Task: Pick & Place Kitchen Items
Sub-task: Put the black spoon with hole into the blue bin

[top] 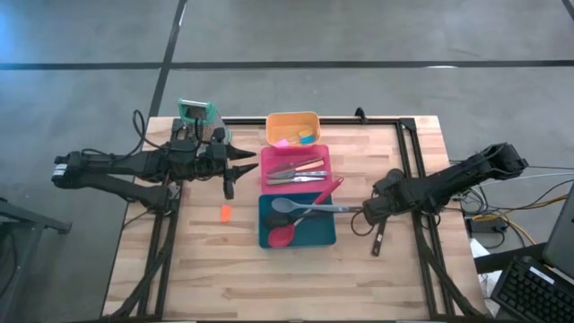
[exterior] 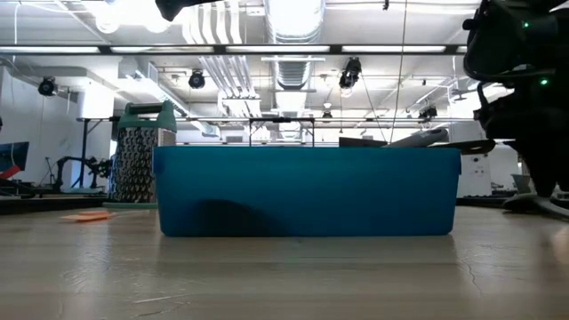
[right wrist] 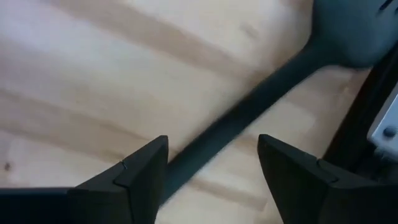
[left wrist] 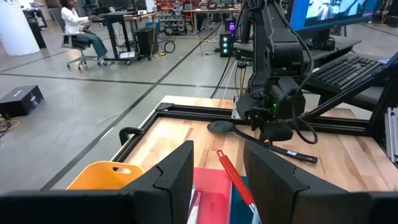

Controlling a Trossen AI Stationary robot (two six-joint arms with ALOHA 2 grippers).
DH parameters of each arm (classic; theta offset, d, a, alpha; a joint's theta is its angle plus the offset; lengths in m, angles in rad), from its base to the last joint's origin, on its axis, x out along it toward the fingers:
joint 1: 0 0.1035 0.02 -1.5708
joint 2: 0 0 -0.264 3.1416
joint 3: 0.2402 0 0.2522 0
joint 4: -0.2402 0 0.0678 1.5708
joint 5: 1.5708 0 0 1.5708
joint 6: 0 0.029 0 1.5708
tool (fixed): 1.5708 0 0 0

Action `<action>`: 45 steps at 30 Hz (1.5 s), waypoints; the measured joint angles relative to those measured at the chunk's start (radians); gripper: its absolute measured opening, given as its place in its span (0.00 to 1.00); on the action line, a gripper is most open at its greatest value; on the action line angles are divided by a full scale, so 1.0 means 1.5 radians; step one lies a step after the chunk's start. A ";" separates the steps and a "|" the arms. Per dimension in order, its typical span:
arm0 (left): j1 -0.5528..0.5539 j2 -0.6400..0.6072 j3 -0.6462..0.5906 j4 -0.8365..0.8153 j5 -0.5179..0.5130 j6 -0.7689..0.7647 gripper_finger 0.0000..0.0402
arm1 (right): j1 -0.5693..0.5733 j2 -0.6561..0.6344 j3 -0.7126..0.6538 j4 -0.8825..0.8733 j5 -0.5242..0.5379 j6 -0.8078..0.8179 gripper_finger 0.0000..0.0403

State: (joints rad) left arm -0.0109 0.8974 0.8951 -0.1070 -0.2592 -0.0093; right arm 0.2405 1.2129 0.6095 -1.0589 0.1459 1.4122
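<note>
Black spoon point(right wrist: 249, 118) on bare wood btwn right pincer point(right wrist: 211, 168) fingers, spread wide, prob. not touching.

You have a light butcher-block wooden table point(top: 206, 269) with three trays in a column at its centre: an orange tray point(top: 291, 126) uppermost, a pink tray point(top: 296, 168) below it, a teal tray point(top: 297, 222) lowest. A green-topped metal grater point(top: 195, 114) stands upper left, a small orange piece point(top: 225, 213) lies left of the teal tray, and a black long-handled utensil point(top: 380, 235) lies right of it.

high: top-down | low: table-level | both see teal tray point(top: 297, 220)
</note>
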 joint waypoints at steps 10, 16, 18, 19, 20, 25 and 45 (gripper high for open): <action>0.000 0.000 0.000 0.000 0.000 0.000 0.36 | 0.025 0.000 -0.007 0.058 -0.079 0.009 0.53; 0.000 0.000 0.000 -0.001 0.000 0.000 0.36 | 0.082 0.007 -0.043 0.170 -0.117 0.062 0.51; 0.000 0.000 0.000 -0.002 0.000 -0.005 0.36 | 0.106 0.012 -0.043 0.175 -0.129 0.081 0.51; 0.000 0.000 0.000 -0.002 0.000 -0.007 0.36 | 0.118 0.013 -0.042 0.175 -0.131 0.090 0.51; 0.000 0.000 0.000 -0.002 0.001 -0.007 0.36 | 0.130 0.013 -0.041 0.175 -0.131 0.102 0.51; 0.000 0.000 0.000 -0.002 0.004 -0.010 0.36 | 0.177 0.014 -0.039 0.176 -0.133 0.173 0.52; 0.000 0.001 0.000 -0.005 0.008 -0.020 0.36 | 0.242 0.183 0.048 0.252 -0.157 0.181 0.47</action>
State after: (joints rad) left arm -0.0109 0.8984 0.8955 -0.1145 -0.2474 -0.0388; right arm 0.6035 1.4879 0.6820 -0.6807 -0.0900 1.6842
